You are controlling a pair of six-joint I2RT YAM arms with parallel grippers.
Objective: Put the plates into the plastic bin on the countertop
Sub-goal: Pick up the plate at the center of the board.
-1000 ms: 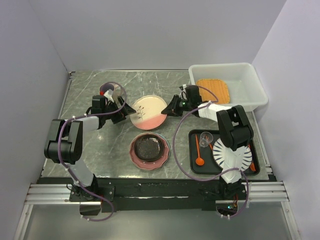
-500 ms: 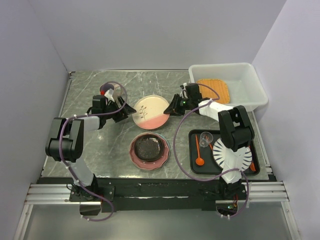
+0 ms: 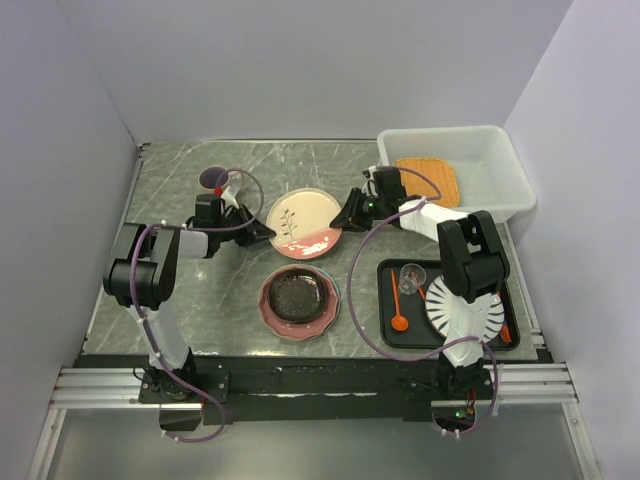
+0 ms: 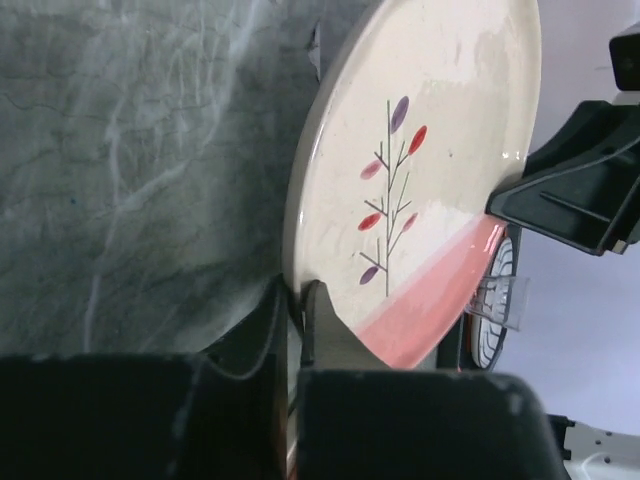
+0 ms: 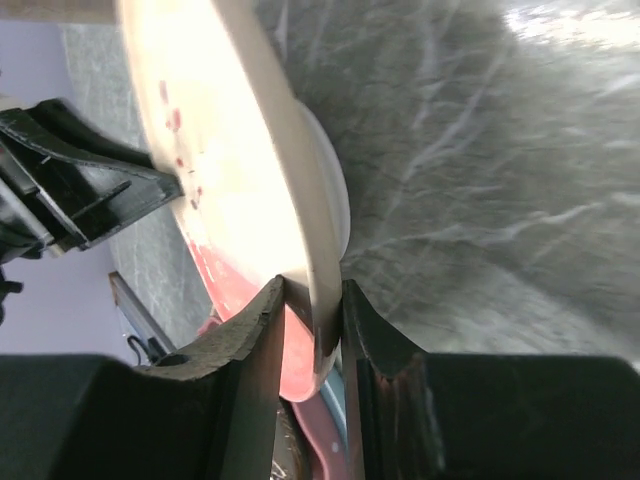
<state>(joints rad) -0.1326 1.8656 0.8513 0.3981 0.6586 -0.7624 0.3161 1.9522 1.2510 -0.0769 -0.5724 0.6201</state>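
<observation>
- The pink-and-cream floral plate (image 3: 305, 222) sits at mid-tabletop, held between the two arms, cream half away from the robot and pink band nearer it.
- The left tool (image 3: 266, 236) is pressed together on the plate's left rim; in the left wrist view its fingers (image 4: 325, 335) pinch the edge just below the printed twig motif.
- The right tool (image 3: 348, 214) pinches the opposite, right rim; in the right wrist view its fingers (image 5: 255, 340) straddle the edge, one on the face and one on the underside.
- In the right wrist view the plate's underside stands clear of the tabletop (image 3: 200, 300) on that side.
- The plastic bin (image 3: 490, 180) lies at the far right corner, just beyond the right tool, with the orange rounded-square plate (image 3: 427, 180) lying flat inside it.
- The black speckled plate (image 3: 298, 297) rests on the pink dotted plate (image 3: 266, 300), stacked on the tabletop just nearer the robot than the held plate.
- The black tray (image 3: 388, 290) at near right carries a striped white plate (image 3: 465, 308), a clear glass (image 3: 411, 275) and an orange spoon (image 3: 400, 315).
</observation>
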